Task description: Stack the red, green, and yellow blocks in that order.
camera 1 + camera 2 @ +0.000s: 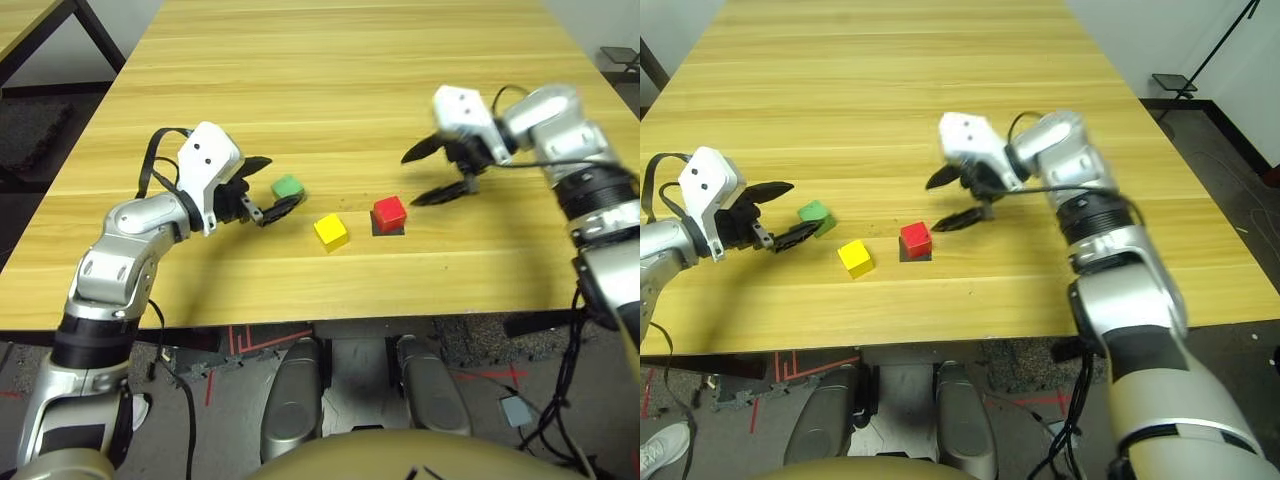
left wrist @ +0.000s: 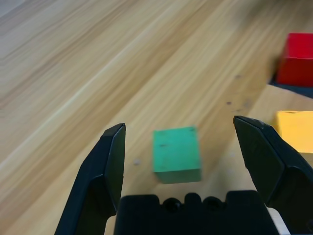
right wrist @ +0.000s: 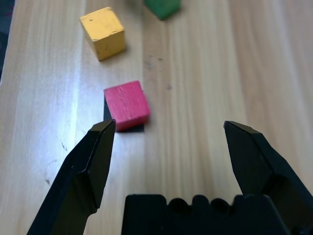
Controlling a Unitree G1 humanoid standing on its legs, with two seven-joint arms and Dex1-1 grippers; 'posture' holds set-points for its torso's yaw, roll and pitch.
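Green (image 2: 177, 155) lies between my left gripper's (image 2: 178, 122) parted fingers, ahead | right gripper (image 3: 171, 125) apart, empty, farther from it

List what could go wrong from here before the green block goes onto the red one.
The left gripper is open with the green block between its fingers' lines; if it comes down off centre, closing might push the block sideways first.
The yellow block sits between the green and red blocks, so a low carry could knock it.
The red block sits askew on the black patch, so a stack built on it may end up crooked.
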